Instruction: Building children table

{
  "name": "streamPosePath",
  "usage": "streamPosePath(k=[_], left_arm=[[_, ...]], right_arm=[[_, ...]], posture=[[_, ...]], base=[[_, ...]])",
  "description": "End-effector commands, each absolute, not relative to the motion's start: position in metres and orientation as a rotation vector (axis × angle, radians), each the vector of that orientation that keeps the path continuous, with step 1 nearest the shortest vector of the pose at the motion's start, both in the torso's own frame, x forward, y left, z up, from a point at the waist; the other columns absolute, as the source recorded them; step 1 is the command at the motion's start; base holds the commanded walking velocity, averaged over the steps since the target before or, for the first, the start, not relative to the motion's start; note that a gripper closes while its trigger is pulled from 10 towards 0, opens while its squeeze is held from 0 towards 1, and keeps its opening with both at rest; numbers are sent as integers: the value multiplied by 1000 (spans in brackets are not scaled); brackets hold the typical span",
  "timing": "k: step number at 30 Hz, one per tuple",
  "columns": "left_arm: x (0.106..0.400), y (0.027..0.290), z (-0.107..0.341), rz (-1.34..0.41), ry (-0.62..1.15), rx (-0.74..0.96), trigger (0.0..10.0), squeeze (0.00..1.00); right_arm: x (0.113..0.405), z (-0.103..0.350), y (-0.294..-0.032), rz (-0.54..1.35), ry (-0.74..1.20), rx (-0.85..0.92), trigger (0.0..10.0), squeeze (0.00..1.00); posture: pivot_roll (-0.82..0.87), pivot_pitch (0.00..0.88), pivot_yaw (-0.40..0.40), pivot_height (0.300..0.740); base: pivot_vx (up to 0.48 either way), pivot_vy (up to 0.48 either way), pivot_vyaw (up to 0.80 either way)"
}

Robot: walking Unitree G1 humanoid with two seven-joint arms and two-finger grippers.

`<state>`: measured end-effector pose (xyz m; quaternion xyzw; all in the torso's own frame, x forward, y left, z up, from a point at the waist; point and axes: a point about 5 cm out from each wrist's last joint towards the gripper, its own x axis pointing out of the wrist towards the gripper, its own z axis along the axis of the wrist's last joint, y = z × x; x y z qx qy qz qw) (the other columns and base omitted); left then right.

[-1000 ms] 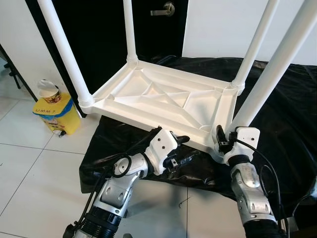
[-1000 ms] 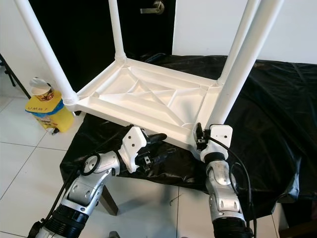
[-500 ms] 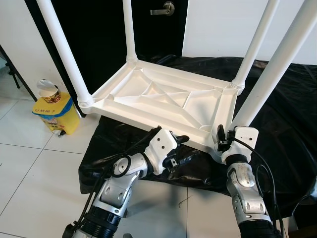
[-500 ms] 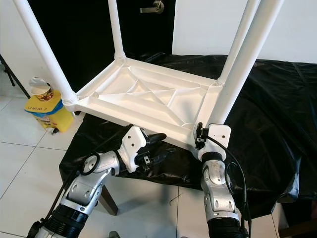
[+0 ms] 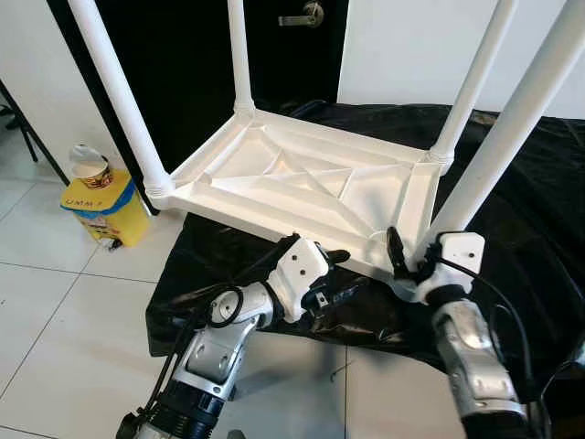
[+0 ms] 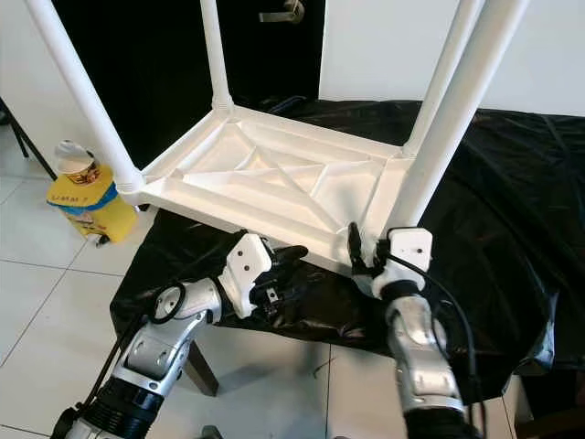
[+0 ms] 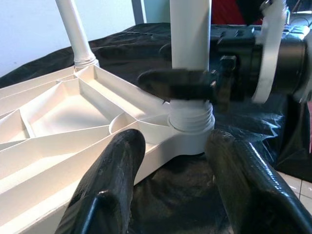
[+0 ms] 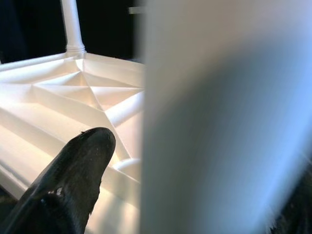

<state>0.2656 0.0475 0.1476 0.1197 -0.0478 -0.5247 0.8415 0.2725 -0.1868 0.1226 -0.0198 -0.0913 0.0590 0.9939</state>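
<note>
The white table point(image 5: 302, 183) is lying upside down on the black cloth point(image 5: 539, 201), its four legs pointing up; I am working at the near right leg point(image 5: 512, 119). My right gripper point(image 5: 409, 258) is sitting at that leg's base, one finger point(image 8: 73, 170) showing beside the leg; whether it is clamping I cannot tell. My left gripper point(image 7: 170, 190) is hovering spread open below the table's near edge, facing the same corner; a yellow bin point(image 5: 102, 212) is standing on the floor to the left.
</note>
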Motion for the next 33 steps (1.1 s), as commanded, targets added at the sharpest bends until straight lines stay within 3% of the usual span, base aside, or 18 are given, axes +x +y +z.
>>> streamPosePath(k=[1, 2, 3, 19, 20, 21, 24, 25, 26, 27, 33], left_arm=[[269, 48, 149, -1043, -118, 251, 10000, 0], [269, 48, 149, -1043, -119, 252, 10000, 0], [269, 49, 149, -1044, -117, 256, 10000, 0], [275, 53, 153, -1070, -121, 291, 10000, 0], [275, 53, 153, -1074, -122, 294, 10000, 0], [275, 53, 153, -1077, -121, 296, 10000, 0], [275, 53, 153, -1080, -121, 296, 10000, 0], [275, 53, 153, -1083, -120, 296, 10000, 0], [275, 53, 153, -1083, -120, 296, 10000, 0], [274, 52, 153, -1087, -119, 296, 10000, 0], [273, 52, 153, -1091, -117, 294, 10000, 0]], right_arm=[[271, 123, -187, 142, -197, -30, 10000, 973], [271, 123, -187, 172, -194, -35, 10000, 816], [272, 122, -187, 217, -188, -40, 10000, 0], [280, 121, -203, 544, -102, -118, 10000, 0], [282, 121, -206, 556, -95, -128, 4980, 0], [283, 121, -207, 569, -92, -132, 4353, 0], [284, 121, -208, 580, -86, -135, 3804, 0], [285, 120, -209, 587, -80, -139, 2392, 0], [285, 120, -209, 587, -80, -139, 2392, 0], [284, 117, -210, 595, -69, -150, 0, 0], [281, 111, -211, 593, -51, -146, 0, 0]], posture=[[-5, 0, -31, 740], [-5, 0, -27, 740], [-6, 0, -18, 740], [-27, 0, 45, 740], [-28, 0, 49, 740], [-28, 0, 53, 740], [-29, 0, 54, 740], [-29, 0, 56, 740], [-29, 0, 56, 740], [-27, 0, 58, 740], [-29, 0, 58, 740]], base=[[0, 0, 0], [0, 0, 0], [0, 0, 0], [0, 0, 0], [0, 0, 0], [0, 0, 0], [0, 0, 0], [0, 0, 0], [0, 0, 0], [0, 0, 0], [0, 0, 0]])
